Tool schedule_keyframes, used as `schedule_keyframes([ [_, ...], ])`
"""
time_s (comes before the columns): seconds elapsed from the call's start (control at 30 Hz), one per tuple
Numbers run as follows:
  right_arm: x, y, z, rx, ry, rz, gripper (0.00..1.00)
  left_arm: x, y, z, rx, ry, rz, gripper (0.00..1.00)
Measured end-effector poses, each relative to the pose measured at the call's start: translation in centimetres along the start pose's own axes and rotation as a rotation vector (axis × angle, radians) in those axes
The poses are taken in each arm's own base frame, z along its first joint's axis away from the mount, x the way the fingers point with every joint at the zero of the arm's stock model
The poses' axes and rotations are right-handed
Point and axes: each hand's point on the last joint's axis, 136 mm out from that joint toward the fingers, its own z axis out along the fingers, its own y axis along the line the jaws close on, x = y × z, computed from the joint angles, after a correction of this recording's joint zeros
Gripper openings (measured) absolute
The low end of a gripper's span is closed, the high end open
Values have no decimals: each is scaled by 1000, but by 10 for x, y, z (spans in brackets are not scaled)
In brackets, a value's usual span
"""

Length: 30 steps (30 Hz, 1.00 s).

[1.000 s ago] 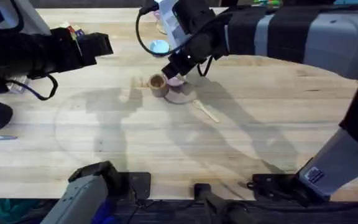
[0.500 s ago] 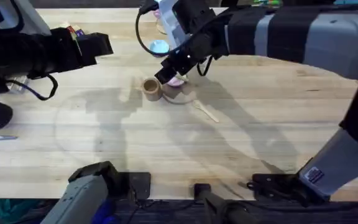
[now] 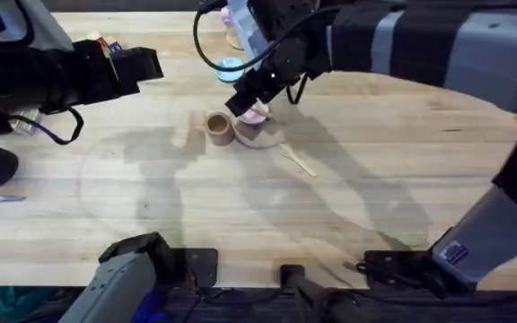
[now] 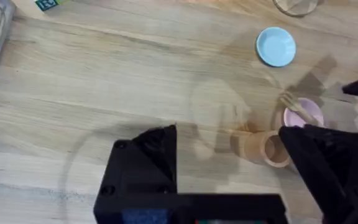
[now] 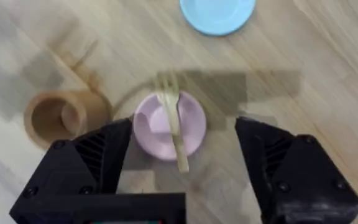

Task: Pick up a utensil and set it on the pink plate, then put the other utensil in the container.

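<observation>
Right wrist view gives you the clearest read: the small pale wooden fork (image 5: 172, 119) lies across the small round pale pink plate (image 5: 151, 127), tines past the rim toward the light blue round plate (image 5: 217, 12), handle end overhanging the near rim. Your right gripper (image 5: 182, 163) hangs just above it with its black fingers spread wide and nothing between them, so the first placement looks done. Lift straight up before you swing sideways, so neither finger clips the overhanging handle and drags the fork off. Then head for the small pale wooden spoon (image 3: 297, 161), which lies flat on the wooden table (image 3: 375, 179) near the plate, on the side away from the squat tan-brown wood-like cup (image 3: 220, 128). Take it by the slim handle, fingers across its length. That cup rests beside the plate and appears tipped, its mouth facing sideways in the wrist view, so expect to slide the spoon in rather than drop it. Your left gripper (image 4: 229, 168) idles far off, fingers apart. Against half a second ago, the right gripper has risen slightly off the plate; a second ago, the cup sat closer against the plate.
</observation>
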Motion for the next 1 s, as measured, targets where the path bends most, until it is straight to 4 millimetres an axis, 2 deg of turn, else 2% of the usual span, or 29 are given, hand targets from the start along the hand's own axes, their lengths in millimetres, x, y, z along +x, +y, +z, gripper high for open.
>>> schedule_keyframes([
  [0.1,1,0,-16,4,17,-20,996,0,0,0,0,0,0,993],
  [0.27,-6,2,-61,9,-8,-59,996,2,0,0,0,8,-1,993],
  [0.4,-1,4,-91,10,3,-125,996,5,0,0,0,21,-4,993],
  [0.67,15,8,-127,6,37,-196,996,8,0,0,1,34,0,993],
  [0.83,11,-1,-157,38,-36,-184,995,14,-8,-3,29,51,66,993],
  [0.93,18,-16,-172,70,-70,-146,996,19,-20,-13,58,40,153,993],
  [1.0,29,-24,-175,86,-71,-117,996,21,-25,-23,70,22,216,993],
])
